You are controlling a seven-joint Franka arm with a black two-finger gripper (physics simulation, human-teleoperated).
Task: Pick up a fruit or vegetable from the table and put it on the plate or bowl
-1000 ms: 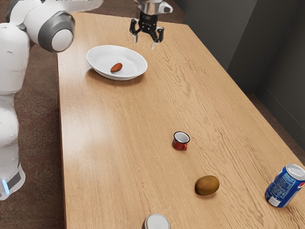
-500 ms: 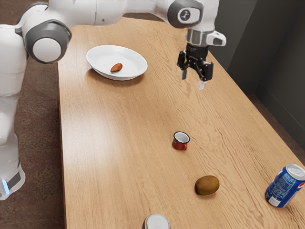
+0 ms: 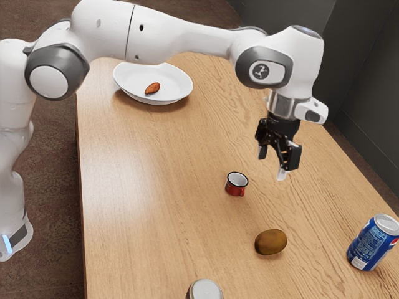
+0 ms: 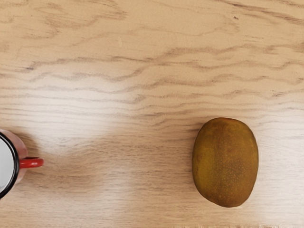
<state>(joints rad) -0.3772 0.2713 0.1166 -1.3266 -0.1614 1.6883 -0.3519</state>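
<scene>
The kiwi (image 3: pixel 270 242) is laid flat on the worktop (image 3: pixel 156 187), long side turned toward the mug (image 3: pixel 236 184); the gripper (image 3: pixel 273 164) is held with fingers (image 3: pixel 282 175) apart, empty.

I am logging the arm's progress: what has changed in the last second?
The gripper travelled from beside the plate toward the exterior view's lower right; it now hangs above the table near the mug and kiwi, fingers open and empty. Plate, mug, kiwi and soda can stayed put.
</scene>
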